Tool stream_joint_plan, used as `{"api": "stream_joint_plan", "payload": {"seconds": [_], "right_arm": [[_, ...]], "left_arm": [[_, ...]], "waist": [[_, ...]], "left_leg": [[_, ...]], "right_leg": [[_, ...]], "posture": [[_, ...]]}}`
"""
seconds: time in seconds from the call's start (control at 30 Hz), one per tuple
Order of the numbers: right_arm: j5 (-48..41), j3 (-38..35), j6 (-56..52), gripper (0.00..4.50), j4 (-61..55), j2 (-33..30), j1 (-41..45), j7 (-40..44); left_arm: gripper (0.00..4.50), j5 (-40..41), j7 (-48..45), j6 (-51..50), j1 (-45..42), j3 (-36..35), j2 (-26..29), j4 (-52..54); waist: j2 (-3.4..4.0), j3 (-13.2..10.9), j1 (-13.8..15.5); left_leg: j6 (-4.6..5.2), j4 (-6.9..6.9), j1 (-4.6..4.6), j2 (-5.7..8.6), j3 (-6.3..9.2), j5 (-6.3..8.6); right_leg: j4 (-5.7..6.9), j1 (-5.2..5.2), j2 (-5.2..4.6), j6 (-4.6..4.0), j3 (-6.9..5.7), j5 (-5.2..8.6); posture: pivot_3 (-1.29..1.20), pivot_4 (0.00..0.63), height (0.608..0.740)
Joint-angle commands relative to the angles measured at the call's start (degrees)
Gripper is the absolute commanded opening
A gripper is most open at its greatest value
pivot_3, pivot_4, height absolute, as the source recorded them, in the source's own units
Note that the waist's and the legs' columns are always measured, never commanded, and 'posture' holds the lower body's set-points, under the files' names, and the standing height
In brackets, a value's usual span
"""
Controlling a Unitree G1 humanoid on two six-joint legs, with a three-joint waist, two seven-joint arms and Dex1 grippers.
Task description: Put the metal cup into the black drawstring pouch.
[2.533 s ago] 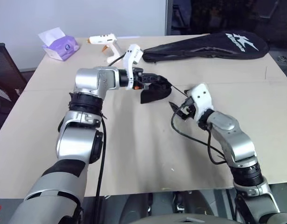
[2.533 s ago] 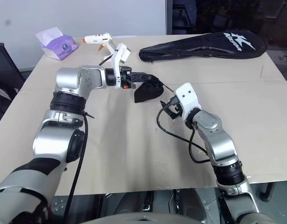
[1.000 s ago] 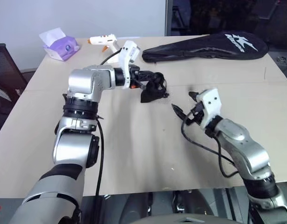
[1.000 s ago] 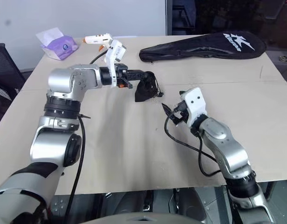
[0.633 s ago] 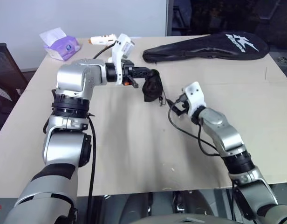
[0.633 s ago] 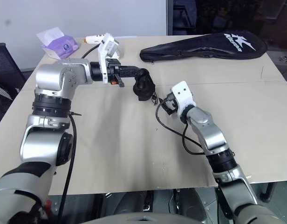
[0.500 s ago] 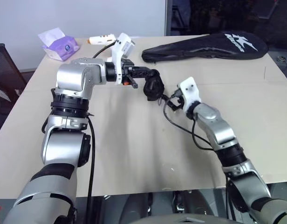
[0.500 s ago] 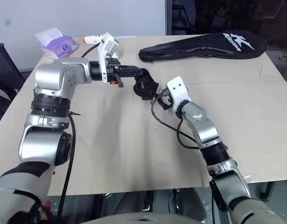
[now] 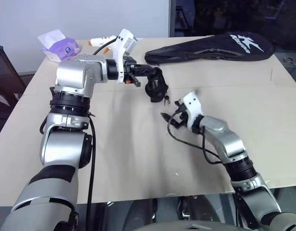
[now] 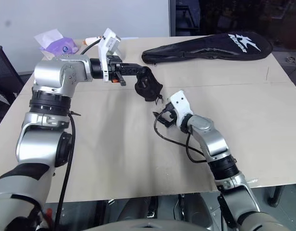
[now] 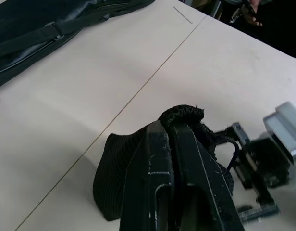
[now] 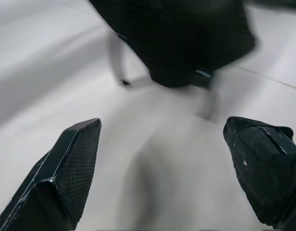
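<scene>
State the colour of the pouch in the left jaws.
Black pouch, best in the left eye view.

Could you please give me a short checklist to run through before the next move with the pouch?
1. Left gripper shut on the black drawstring pouch: ok.
2. Pouch lifted off the table: ok, it hangs from the fingers.
3. Right gripper open, nothing between its fingers: ok.
4. Right gripper close under the pouch, not touching it: ok.
5. Metal cup inside the pouch: cannot tell, the fabric hides any contents.
6. Racket cover lies apart from both arms: ok.
</scene>
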State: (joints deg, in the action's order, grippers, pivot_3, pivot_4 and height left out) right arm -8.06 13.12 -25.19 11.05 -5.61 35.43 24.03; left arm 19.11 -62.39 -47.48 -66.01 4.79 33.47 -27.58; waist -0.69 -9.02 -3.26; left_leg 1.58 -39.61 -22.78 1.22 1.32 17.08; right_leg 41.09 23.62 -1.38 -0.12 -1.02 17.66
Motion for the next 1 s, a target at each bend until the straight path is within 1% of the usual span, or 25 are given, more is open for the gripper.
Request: {"api": "stream_joint_plan", "payload": {"seconds": [0.03, 0.13, 0.17, 0.2, 0.23, 0.27, 0.3, 0.33, 0.37, 0.43, 0.47, 0.53, 0.63, 0.7, 0.73, 0.77, 0.87, 1.0], "right_arm": [[2.19, -2.81, 7.50, 4.31, 8.84, 1.74, 5.09, -3.88], [3.95, -3.09, 12.39, 4.31, 16.60, 1.89, 7.98, -4.21], [4.06, -3.29, 13.32, 3.78, 17.95, 1.99, 8.42, -3.89], [4.40, -3.05, 13.94, 3.50, 18.63, 1.82, 8.64, -3.13], [4.79, -2.89, 14.05, 2.99, 18.87, 1.68, 8.73, -2.84], [5.28, -2.59, 14.07, 2.69, 18.56, 1.36, 8.56, -2.40], [5.86, -2.09, 13.95, 2.13, 17.74, 0.95, 8.17, -1.84], [6.29, -1.89, 13.76, 1.73, 16.75, 0.68, 7.70, -1.62], [6.27, -2.23, 13.72, 1.15, 15.99, 0.68, 7.30, -1.72], [5.72, -3.14, 13.45, 0.24, 15.36, 0.95, 6.88, -1.59], [5.75, -3.34, 13.65, 0.04, 15.47, 0.98, 6.81, -1.64], [5.75, -3.63, 13.93, 0.04, 15.65, 1.12, 6.67, -1.77], [3.52, -3.01, 12.09, 0.04, 12.21, 0.87, 5.17, 3.14], [3.68, -2.63, 11.47, 0.04, 10.41, 0.51, 4.45, 4.07], [4.49, -2.62, 10.83, 0.59, 9.62, 0.37, 3.96, 3.08], [4.39, -2.88, 9.56, 0.92, 8.79, 0.44, 3.29, 2.78], [3.00, -3.11, 6.64, 2.28, 6.01, 0.51, 1.31, 4.26], [1.62, -3.72, 5.02, 2.28, 4.19, 0.93, 0.42, 4.94]], "left_arm": [[0.00, 0.06, -0.49, 0.94, -1.61, -1.05, 1.05, 1.63], [0.00, 0.21, -0.20, 0.70, -1.52, -1.15, 1.11, 2.19], [0.00, 0.28, -0.11, 0.58, -1.44, -1.19, 1.14, 2.42], [0.00, 0.27, 0.02, 0.56, -1.33, -1.19, 1.19, 2.64], [0.00, 0.27, 0.09, 0.62, -1.24, -1.21, 1.26, 2.79], [0.00, 0.32, 0.25, 0.51, -1.23, -1.31, 1.25, 2.79], [0.00, 0.34, 0.37, 0.48, -1.23, -1.38, 1.24, 2.73], [0.00, 0.33, 0.42, 0.58, -1.19, -1.41, 1.22, 2.65], [0.00, 0.47, 0.49, 0.45, -1.18, -1.51, 1.09, 2.59], [0.00, 0.70, 0.64, 0.29, -1.16, -1.63, 0.84, 2.53], [0.00, 0.75, 0.73, 0.30, -1.14, -1.63, 0.72, 2.54], [0.00, 0.89, 0.86, 0.18, -1.29, -1.67, 0.48, 2.38], [0.00, 0.65, 0.94, 0.69, -1.90, -1.60, 0.27, 1.54], [0.00, 0.55, 0.96, 0.82, -2.23, -1.55, 0.16, 1.08], [0.00, 0.51, 0.97, 0.85, -2.33, -1.50, 0.12, 1.02], [0.00, 0.53, 1.00, 0.77, -2.41, -1.47, 0.09, 1.05], [0.00, 0.56, 0.95, 0.67, -2.48, -1.45, 0.20, 1.12], [0.00, 0.40, 0.89, 0.80, -2.57, -1.36, 0.38, 0.97]], "waist": [[-0.01, 0.00, -0.05], [-0.02, 0.01, 0.10], [-0.02, 0.01, 0.09], [-0.02, 0.01, 0.01], [-0.02, 0.01, -0.15], [-0.02, 0.01, -0.27], [-0.01, 0.01, -0.45], [-0.01, 0.01, -0.57], [-0.01, 0.01, -0.74], [-0.01, 0.01, -0.80], [-0.01, 0.01, -0.79], [-0.01, 0.01, -0.75], [-0.01, 0.01, -0.66], [-0.02, 0.01, -0.64], [-0.02, 0.01, -0.64], [-0.02, 0.01, -0.62], [-0.02, 0.01, -0.61], [-0.01, 0.01, -0.65]], "left_leg": [[0.00, -0.03, 0.00, 0.00, 0.02, 0.00], [0.00, -0.06, -0.03, 0.03, 0.03, 0.00], [0.00, -0.06, -0.05, 0.03, 0.03, 0.00], [0.00, -0.05, -0.06, 0.03, 0.02, 0.00], [0.00, -0.05, -0.06, 0.03, 0.02, 0.00], [0.00, -0.03, -0.07, 0.03, 0.02, 0.00], [0.00, -0.01, -0.06, 0.02, 0.02, 0.00], [0.00, 0.00, -0.06, 0.01, 0.02, 0.00], [0.00, 0.00, -0.06, 0.01, 0.02, 0.00], [0.00, 0.00, -0.05, 0.00, 0.02, 0.00], [0.00, 0.01, -0.04, 0.00, 0.02, 0.00], [0.00, 0.01, -0.04, 0.00, 0.03, 0.00], [0.00, 0.00, -0.04, 0.00, 0.02, 0.00], [0.00, 0.00, -0.05, 0.00, 0.02, 0.00], [0.00, 0.00, -0.05, 0.00, 0.02, 0.00], [0.00, 0.00, -0.05, 0.00, 0.02, 0.00], [0.00, 0.00, -0.05, 0.00, 0.03, 0.00], [0.00, 0.00, -0.05, 0.00, 0.02, 0.00]], "right_leg": [[0.00, 0.00, 0.00, 0.00, 0.00, 0.00], [-0.07, -0.01, -0.02, 0.00, -0.01, 0.00], [-0.11, -0.01, -0.02, 0.01, -0.01, 0.00], [-0.12, -0.01, -0.02, 0.01, -0.01, 0.00], [-0.13, -0.01, -0.02, 0.01, -0.01, 0.00], [-0.13, 0.00, -0.02, 0.01, -0.01, 0.00], [-0.13, 0.00, -0.02, 0.01, -0.01, 0.00], [-0.12, 0.01, -0.02, 0.01, -0.01, 0.00], [-0.12, 0.01, -0.01, 0.01, -0.01, 0.00], [-0.09, 0.01, -0.01, 0.01, 0.00, 0.00], [-0.09, 0.01, -0.01, 0.01, 0.00, 0.00], [-0.08, 0.02, 0.00, 0.01, 0.00, 0.00], [-0.08, 0.02, -0.01, 0.01, 0.00, 0.00], [-0.09, 0.01, -0.01, 0.01, 0.00, 0.00], [-0.09, 0.01, -0.01, 0.01, 0.01, 0.00], [-0.09, 0.01, -0.01, 0.01, 0.00, 0.00], [-0.07, 0.01, -0.01, 0.01, 0.01, 0.00], [-0.08, 0.02, -0.01, 0.01, 0.01, 0.00]], "posture": [[0.00, 0.150, 0.740], [0.00, 0.150, 0.740], [0.00, 0.150, 0.740], [0.00, 0.150, 0.740], [0.00, 0.150, 0.740], [0.00, 0.150, 0.740], [0.00, 0.150, 0.740], [0.00, 0.150, 0.740], [0.00, 0.150, 0.740], [0.00, 0.150, 0.740], [0.00, 0.150, 0.740], [0.00, 0.150, 0.740], [0.00, 0.150, 0.740], [0.00, 0.150, 0.740], [0.00, 0.150, 0.740], [0.00, 0.150, 0.740], [0.00, 0.150, 0.740], [0.00, 0.150, 0.740]]}}
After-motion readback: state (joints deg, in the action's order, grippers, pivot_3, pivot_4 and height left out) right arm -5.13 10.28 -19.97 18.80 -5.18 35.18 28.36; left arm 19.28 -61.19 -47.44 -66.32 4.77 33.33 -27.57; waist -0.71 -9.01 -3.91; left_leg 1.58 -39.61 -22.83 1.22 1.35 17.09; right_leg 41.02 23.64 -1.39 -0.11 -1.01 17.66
